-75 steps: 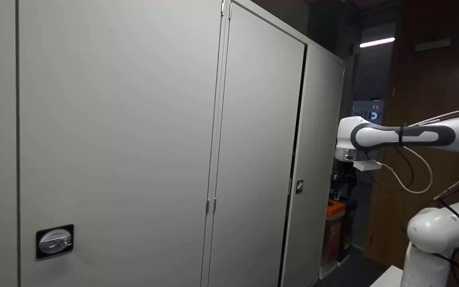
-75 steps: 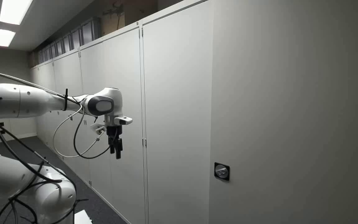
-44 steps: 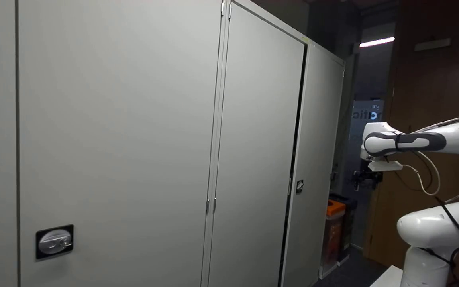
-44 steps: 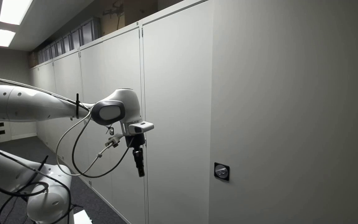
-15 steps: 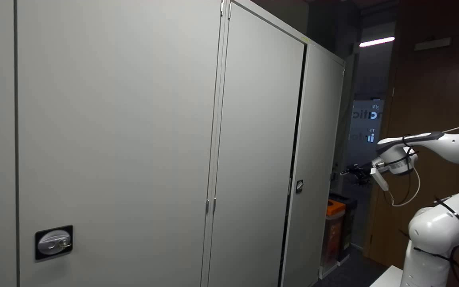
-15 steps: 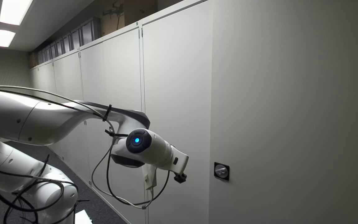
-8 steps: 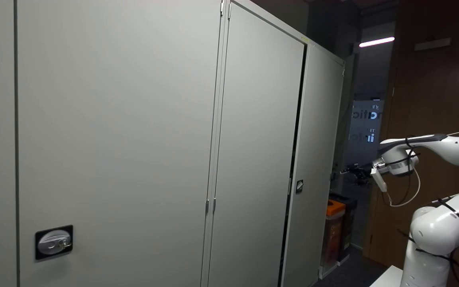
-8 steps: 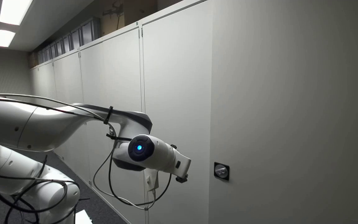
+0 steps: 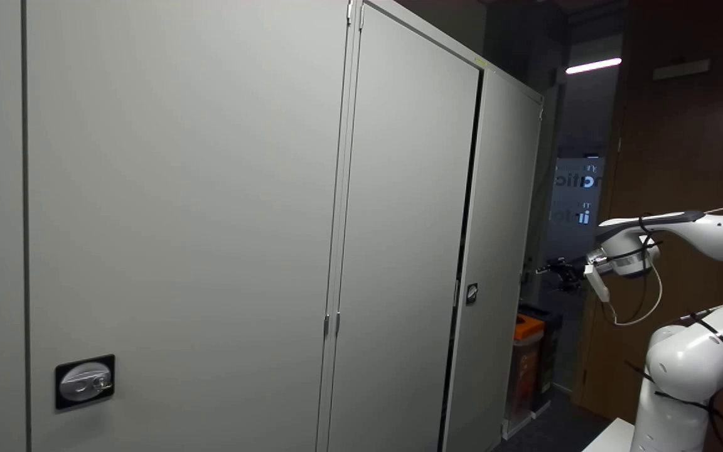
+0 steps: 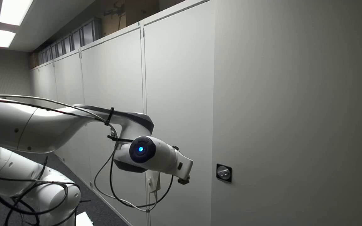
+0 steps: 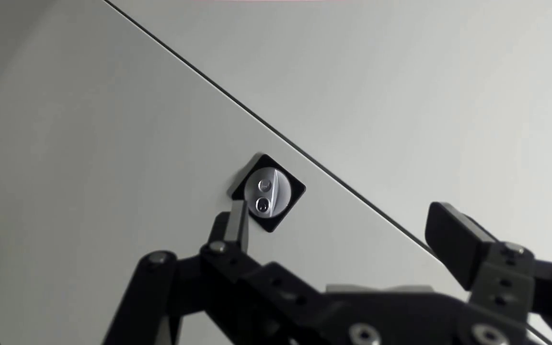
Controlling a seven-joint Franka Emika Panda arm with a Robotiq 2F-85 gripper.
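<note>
In the wrist view, the gripper (image 11: 337, 211) has its two black fingers (image 11: 237, 220) spread wide, with plain grey cabinet door (image 11: 137, 167) showing between them. One fingertip overlaps, in line of sight, the square black plate (image 11: 299, 188) around a round silver lock (image 11: 267, 192). A dark door seam (image 11: 274, 129) runs diagonally past the lock and behind the other finger. Both exterior views show the lock apart from the gripper, though the gap's depth is hard to judge.
</note>
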